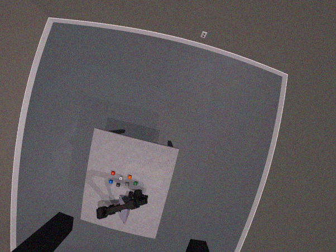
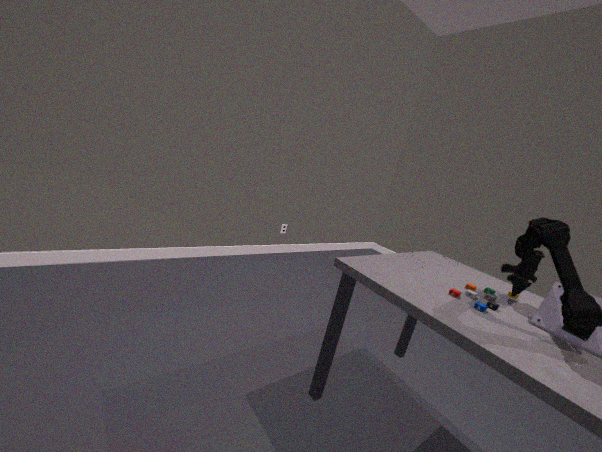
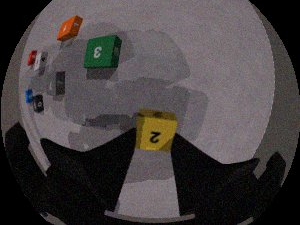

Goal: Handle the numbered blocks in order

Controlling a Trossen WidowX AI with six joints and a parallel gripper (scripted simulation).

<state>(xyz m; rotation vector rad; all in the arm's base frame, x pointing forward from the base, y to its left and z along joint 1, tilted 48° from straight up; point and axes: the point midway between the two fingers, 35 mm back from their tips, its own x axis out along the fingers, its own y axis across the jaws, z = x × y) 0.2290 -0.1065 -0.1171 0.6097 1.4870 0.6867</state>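
You have eight blocks [image 1: 135, 183] [image 2: 489, 291] [image 3: 101, 52] in the wrist view: seven toward the upper left, one just below centre. You see one table [image 1: 128, 156] [image 2: 400, 272], lower right in the exterior view, and one wall outlet [image 1: 204, 34] [image 2: 283, 228].
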